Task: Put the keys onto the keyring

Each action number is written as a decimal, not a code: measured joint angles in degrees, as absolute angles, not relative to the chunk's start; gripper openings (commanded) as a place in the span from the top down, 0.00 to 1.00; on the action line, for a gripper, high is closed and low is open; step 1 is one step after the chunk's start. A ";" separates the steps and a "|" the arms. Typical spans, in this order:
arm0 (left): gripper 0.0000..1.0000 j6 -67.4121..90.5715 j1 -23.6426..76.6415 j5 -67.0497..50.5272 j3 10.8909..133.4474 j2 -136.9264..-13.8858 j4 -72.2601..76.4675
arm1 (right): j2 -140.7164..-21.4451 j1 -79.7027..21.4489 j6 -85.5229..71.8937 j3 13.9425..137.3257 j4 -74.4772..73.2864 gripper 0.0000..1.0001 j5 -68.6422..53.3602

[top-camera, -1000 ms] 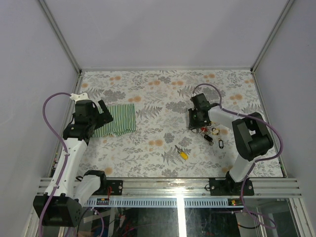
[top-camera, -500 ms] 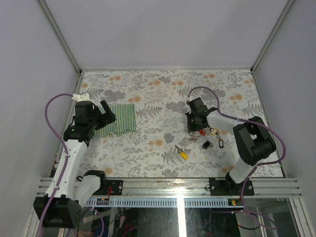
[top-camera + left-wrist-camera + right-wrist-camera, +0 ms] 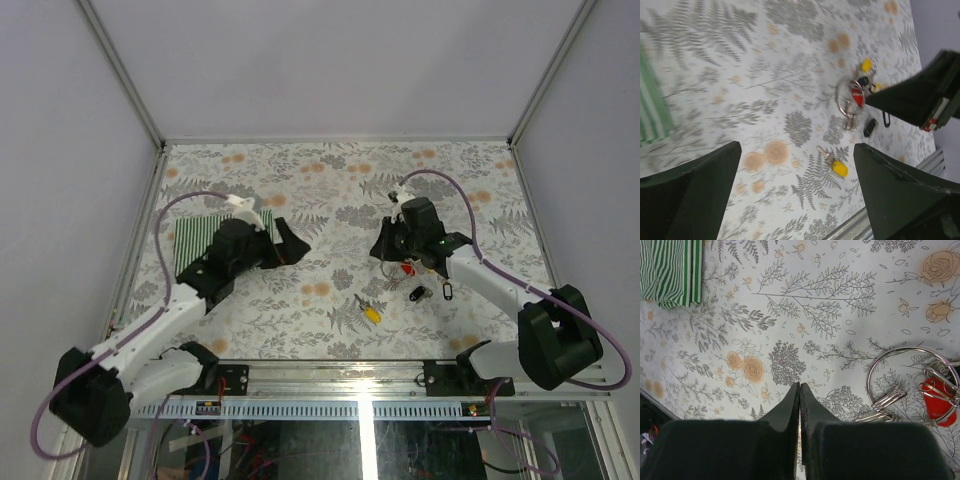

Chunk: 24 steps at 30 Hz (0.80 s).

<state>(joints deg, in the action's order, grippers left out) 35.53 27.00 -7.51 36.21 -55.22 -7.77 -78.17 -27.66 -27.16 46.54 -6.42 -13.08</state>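
Note:
The keyring (image 3: 888, 399) is a thin silver loop lying on the floral mat, with a red-headed key (image 3: 935, 401) on it. In the top view the ring (image 3: 403, 263) lies just in front of my right gripper (image 3: 384, 248), which is shut and empty; its tips (image 3: 799, 386) rest left of the ring. A loose yellow-headed key (image 3: 369, 311) lies nearer the front, and a black-headed key (image 3: 418, 293) lies right of it. My left gripper (image 3: 286, 243) is open and empty over the mat's middle. The left wrist view shows the ring (image 3: 838, 100), yellow key (image 3: 836, 165) and black key (image 3: 870, 127).
A green striped cloth (image 3: 205, 238) lies at the back left, behind the left arm. A small black oval loop (image 3: 447, 291) lies right of the black key. A metal rail (image 3: 360, 372) runs along the front edge. Grey walls enclose the mat.
The left arm has swung right, off the striped cloth toward the middle of the mat. The right arm has risen, its gripper still beside the keyring.

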 measured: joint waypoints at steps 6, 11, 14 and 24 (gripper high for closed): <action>0.04 35.73 34.76 -4.89 38.46 -65.30 -0.99 | -77.23 -27.77 -29.04 47.35 -10.17 0.70 -6.61; 0.03 35.68 34.85 -1.54 39.77 -64.69 -1.13 | -79.61 -27.75 -28.53 50.43 -15.66 0.61 0.01; 0.03 35.55 34.85 0.25 39.77 -62.26 -1.98 | -82.11 -27.75 -28.53 51.33 -17.12 0.58 1.96; 0.03 35.57 34.85 2.20 39.11 -58.65 -4.43 | -91.90 -28.14 -29.54 55.99 -18.90 0.56 5.52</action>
